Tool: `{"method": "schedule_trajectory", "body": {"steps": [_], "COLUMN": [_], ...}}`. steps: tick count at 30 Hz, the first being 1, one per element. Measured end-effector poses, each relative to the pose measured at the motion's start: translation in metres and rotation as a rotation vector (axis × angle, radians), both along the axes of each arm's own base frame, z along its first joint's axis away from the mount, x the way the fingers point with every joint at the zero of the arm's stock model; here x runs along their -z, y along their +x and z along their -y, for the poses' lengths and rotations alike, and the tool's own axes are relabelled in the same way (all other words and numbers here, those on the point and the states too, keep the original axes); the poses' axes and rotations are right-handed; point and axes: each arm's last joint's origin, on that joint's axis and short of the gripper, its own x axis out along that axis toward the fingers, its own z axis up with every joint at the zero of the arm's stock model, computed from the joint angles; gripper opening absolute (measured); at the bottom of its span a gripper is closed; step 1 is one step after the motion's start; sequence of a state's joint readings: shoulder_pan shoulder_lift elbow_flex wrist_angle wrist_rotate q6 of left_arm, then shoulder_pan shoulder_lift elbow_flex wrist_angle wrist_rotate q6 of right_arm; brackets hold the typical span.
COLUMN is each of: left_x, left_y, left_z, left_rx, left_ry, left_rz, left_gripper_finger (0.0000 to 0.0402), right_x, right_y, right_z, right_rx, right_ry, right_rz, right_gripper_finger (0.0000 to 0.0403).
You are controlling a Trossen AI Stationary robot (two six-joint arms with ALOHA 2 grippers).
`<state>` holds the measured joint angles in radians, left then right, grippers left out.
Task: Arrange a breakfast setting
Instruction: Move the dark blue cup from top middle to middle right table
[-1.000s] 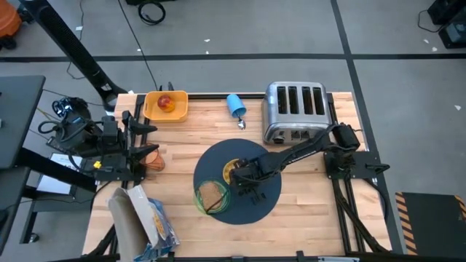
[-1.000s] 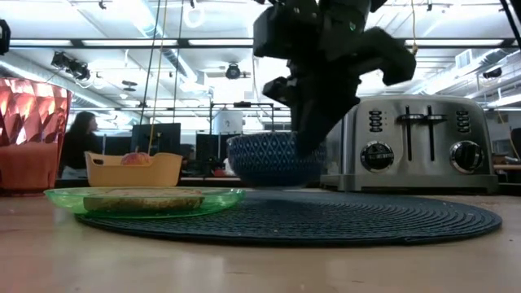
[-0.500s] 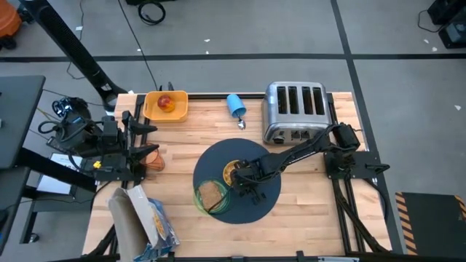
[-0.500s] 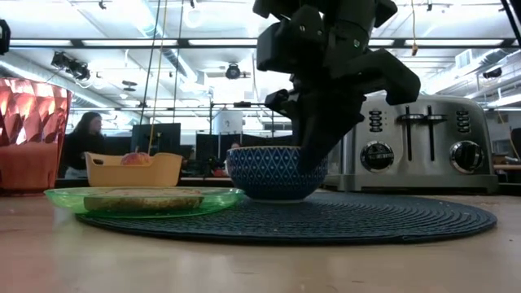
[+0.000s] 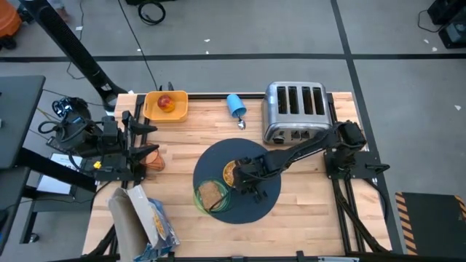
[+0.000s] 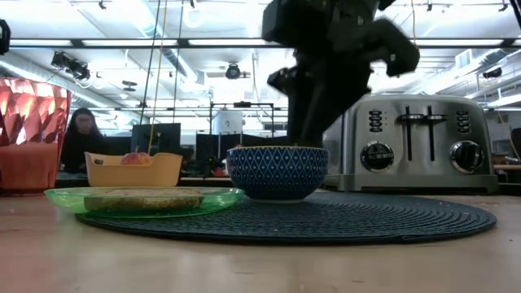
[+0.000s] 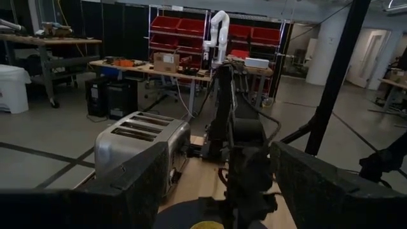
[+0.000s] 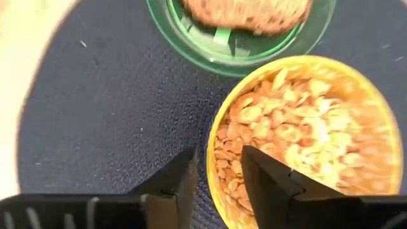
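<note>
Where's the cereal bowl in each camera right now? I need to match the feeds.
High view: cereal bowl left of centre on the mat.
Low view: centre, on the mat, plate of toast beside it.
Left wrist: only a yellow sliver at the bottom edge.
Right wrist: fills the right half.
Shared landmark: the toaster.

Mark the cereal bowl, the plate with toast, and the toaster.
cereal bowl [image 6: 278,172]: low view, patterned blue outer wall.
plate with toast [image 6: 220,198]: low view, green rim at its right.
toaster [image 5: 294,124]: high view, silver side below the slots.
</note>
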<state>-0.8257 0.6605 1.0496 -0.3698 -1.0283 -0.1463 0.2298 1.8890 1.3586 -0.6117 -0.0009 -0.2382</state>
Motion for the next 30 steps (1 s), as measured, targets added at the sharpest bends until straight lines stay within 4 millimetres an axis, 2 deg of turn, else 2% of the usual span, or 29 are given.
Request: {"method": "schedule_trajectory", "body": {"steps": [5, 9, 12, 16, 20, 23, 30], "left_x": [0.000, 0.000, 0.000, 0.000, 0.000, 0.000, 0.005], "left_y": [0.000, 0.000, 0.000, 0.000, 0.000, 0.000, 0.012], "left_z": [0.000, 0.000, 0.000, 0.000, 0.000, 0.000, 0.005], "left_rx": [0.000, 0.000, 0.000, 0.000, 0.000, -0.006, -0.071], "left_ry": [0.001, 0.002, 0.002, 0.002, 0.002, -0.007, -0.049], "left_rz": [-0.001, -0.002, -0.002, -0.002, -0.001, 0.000, -0.010], "left_gripper_finger": [0.0281, 0.0281, 0.0281, 0.0281, 0.0281, 0.0281, 0.0281], "right_x": [-0.031, -0.064, -0.088, -0.107, -0.111, -0.108, -0.080], "right_y": [-0.009, -0.021, -0.029, -0.033, -0.034, -0.031, -0.014], "right_z": [0.001, 0.006, 0.020, 0.054, 0.091, 0.117, 0.176], "right_rx": [0.003, 0.110, 0.268, 0.536, 0.641, 0.645, 0.567], "right_ry": [0.047, 0.112, 0.130, 0.081, -0.042, -0.141, -0.424], "right_rz": [0.076, 0.166, 0.253, 0.357, 0.398, 0.402, 0.325], "right_gripper_finger": [0.0168, 0.0191, 0.0199, 0.0203, 0.0203, 0.0203, 0.0203]}}
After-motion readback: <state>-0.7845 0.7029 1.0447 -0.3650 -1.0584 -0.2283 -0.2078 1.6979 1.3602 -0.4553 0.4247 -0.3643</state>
